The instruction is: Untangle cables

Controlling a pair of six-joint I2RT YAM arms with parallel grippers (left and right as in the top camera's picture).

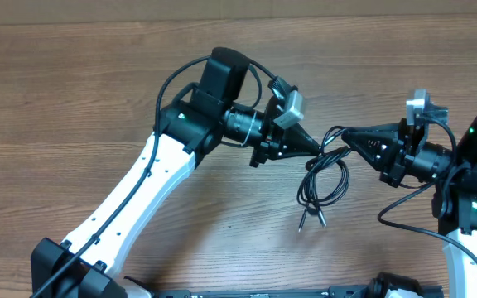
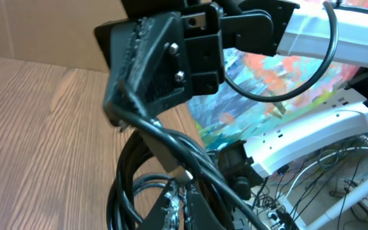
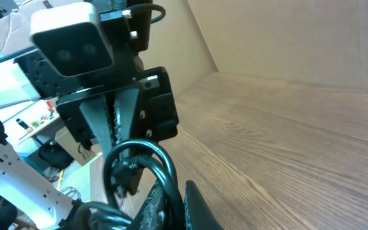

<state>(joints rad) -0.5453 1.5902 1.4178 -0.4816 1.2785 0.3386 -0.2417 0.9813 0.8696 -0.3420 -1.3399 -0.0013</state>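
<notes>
The cables (image 1: 325,178) are a small bundle of thin black loops hanging between the two grippers over the middle right of the table, with two plug ends (image 1: 311,220) trailing toward the front edge. My left gripper (image 1: 317,150) is shut on the bundle's top from the left. My right gripper (image 1: 344,134) is shut on it from the right, tip to tip with the left one. In the left wrist view the left gripper (image 2: 181,195) pinches the cables (image 2: 128,185) below the right gripper (image 2: 121,102). In the right wrist view the right gripper (image 3: 174,191) clamps a cable loop (image 3: 161,156) under the left gripper (image 3: 116,131).
The wooden table (image 1: 73,91) runs all around. The left arm's white link (image 1: 139,199) crosses the front left, and the right arm's body (image 1: 474,178) stands at the right edge. Thicker black arm cables (image 1: 172,79) arch over the left wrist.
</notes>
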